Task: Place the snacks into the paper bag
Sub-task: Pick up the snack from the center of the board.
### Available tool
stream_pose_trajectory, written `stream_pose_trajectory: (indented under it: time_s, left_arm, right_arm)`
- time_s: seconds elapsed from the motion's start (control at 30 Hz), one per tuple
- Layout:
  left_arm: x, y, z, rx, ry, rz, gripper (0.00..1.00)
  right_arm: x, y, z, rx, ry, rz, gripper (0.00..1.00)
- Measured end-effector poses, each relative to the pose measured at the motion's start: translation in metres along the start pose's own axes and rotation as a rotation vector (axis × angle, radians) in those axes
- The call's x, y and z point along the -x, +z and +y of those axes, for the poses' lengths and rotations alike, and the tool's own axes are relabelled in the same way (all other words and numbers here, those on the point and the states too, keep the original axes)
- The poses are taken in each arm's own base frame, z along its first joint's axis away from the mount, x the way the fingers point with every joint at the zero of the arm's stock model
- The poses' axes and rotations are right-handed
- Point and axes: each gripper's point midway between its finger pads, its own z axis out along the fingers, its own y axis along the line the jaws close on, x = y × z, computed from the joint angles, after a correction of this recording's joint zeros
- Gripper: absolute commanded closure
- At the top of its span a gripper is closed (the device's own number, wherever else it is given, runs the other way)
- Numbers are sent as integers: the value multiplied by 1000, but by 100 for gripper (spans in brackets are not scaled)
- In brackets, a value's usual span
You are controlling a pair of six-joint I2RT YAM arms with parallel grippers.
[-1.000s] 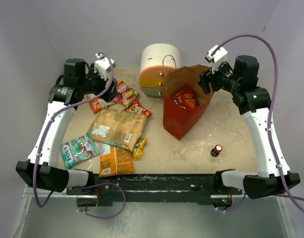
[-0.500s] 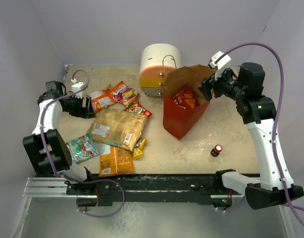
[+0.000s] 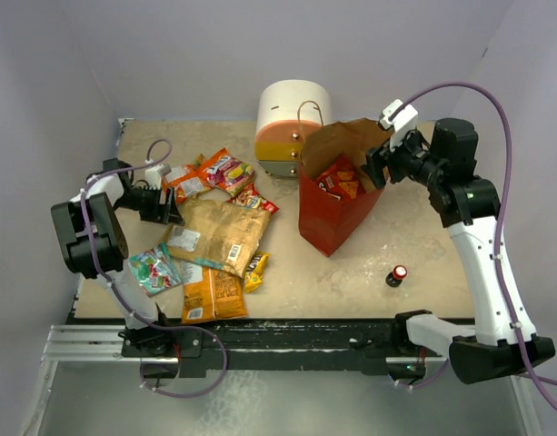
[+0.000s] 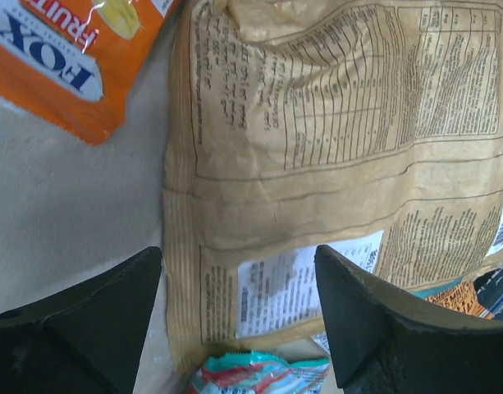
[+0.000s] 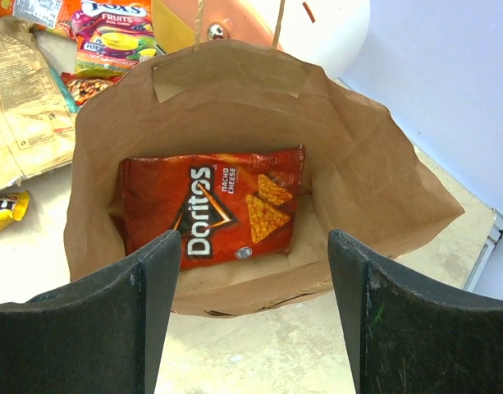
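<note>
Two-handed, grasping nothing: poising the spread left gripper (image 4: 237, 279) astride an edge of the tan chip bag (image 4: 317, 148), middle left, for pinching; hanging the spread right gripper (image 5: 253, 246) over the paper bag (image 5: 374, 180), centre right, clearing the Doritos bag (image 5: 210, 209) inside.

Table (image 3: 442, 227) holds snacks (image 3: 214, 234), paper bag (image 3: 328, 221), bottle (image 3: 399, 273), drawer unit (image 3: 287, 123).

The red bag (image 5: 210, 209) in the paper bag (image 5: 374, 180) says Doritos Nacho Cheese, orange packet (image 5: 112, 29) reads Fox's Fruits, tan bag (image 4: 317, 164) print's too tiny.
</note>
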Motion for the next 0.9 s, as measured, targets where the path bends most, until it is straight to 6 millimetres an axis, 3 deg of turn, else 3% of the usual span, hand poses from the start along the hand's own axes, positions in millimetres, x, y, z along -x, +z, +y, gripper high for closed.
stream_pose_trajectory:
  time_s: [0.23,0.53,0.7,0.9]
  left_arm:
    - [2,15,-1,-83,-16,4,48]
    - [4,18,-14,-131,10,11,80]
    - [7,14,-20,-141,27,13,84]
    - [26,-13,-48,-128,152,-10,100]
  right_arm:
    - [0,3,3,21,2,-1,25]
    - [2,29,5,86,-10,19,25]
    - [11,49,30,169,-87,15,25]
    - [30,74,70,293,-163,-12,25]
